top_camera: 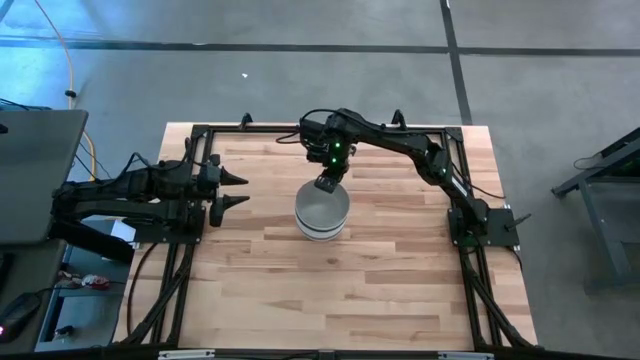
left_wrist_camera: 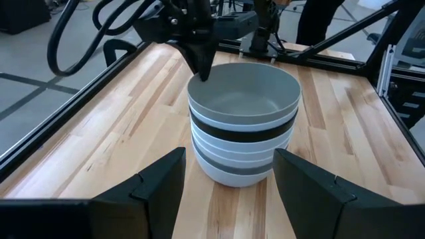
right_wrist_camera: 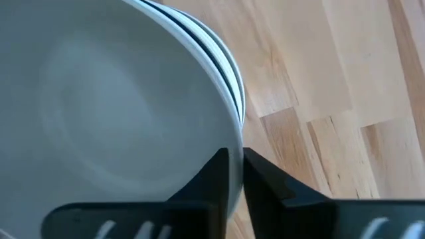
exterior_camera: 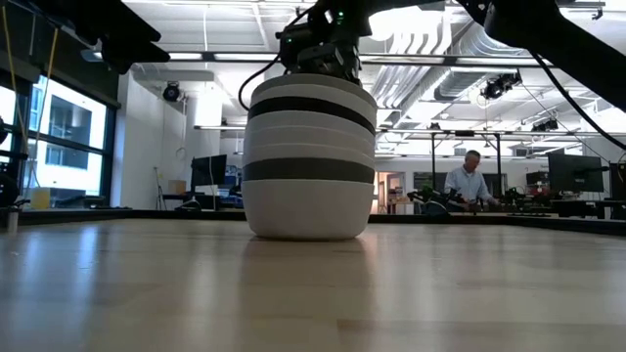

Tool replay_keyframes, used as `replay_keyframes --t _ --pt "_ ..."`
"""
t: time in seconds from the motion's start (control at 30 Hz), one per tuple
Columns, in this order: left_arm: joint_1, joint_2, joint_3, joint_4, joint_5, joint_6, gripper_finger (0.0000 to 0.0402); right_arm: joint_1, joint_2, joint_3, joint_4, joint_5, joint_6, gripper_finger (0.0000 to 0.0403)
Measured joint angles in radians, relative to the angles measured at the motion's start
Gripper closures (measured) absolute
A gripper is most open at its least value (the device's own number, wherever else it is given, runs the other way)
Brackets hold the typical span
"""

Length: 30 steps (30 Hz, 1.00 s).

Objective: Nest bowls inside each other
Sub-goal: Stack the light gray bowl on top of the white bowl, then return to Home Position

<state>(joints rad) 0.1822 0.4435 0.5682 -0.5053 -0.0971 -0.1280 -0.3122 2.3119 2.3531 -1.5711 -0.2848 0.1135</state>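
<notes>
A stack of nested bowls [top_camera: 322, 210] stands on its base at the middle of the wooden table [top_camera: 380, 290]. In the low view the stack [exterior_camera: 308, 156] shows white, black and grey bands. The top bowl [left_wrist_camera: 246, 93] is grey and sits level in the one below. My right gripper [top_camera: 327, 183] reaches down at the stack's far side and is shut on the top bowl's rim. My left gripper [top_camera: 240, 190] waits open at the table's left, pointing at the stack [left_wrist_camera: 242, 126], well short of it. My right gripper holds the top bowl's rim [right_wrist_camera: 236, 143] on its far side, one finger [right_wrist_camera: 212, 179] inside the bowl and one [right_wrist_camera: 265, 182] outside. The fingers come from above, pointing steeply down. The bowl sits nested level on the stack, not lifted.
Black frame rails [top_camera: 200, 130] run along the table's left, far and right sides. Bare wood lies all around the stack. In the low view a person [exterior_camera: 469, 181] sits far off in the room behind the table.
</notes>
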Motion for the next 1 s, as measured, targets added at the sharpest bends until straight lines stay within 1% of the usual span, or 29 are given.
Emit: replay_keyframes --t 0.23,0.43,0.63,0.8,1.0 --pt "0.000 0.000 0.000 0.000 0.000 -0.001 0.0186 0.000 0.000 0.001 0.000 -0.006 -0.001 0.0310" --pt "0.000 0.000 0.000 0.001 0.000 -0.003 0.0186 0.001 -0.034 0.002 0.000 -0.008 0.003 0.0278" --pt "0.000 0.000 0.000 0.034 0.000 0.000 0.0186 0.016 -0.097 0.003 0.000 -0.007 -0.012 0.0267" --pt "0.000 0.000 0.000 0.083 0.006 0.012 0.0186 0.053 -0.175 0.003 0.000 -0.008 -0.115 0.0267" --pt "0.000 0.000 0.000 0.175 0.039 0.035 0.0186 0.112 -0.296 0.003 0.025 -0.011 -0.234 0.0267"
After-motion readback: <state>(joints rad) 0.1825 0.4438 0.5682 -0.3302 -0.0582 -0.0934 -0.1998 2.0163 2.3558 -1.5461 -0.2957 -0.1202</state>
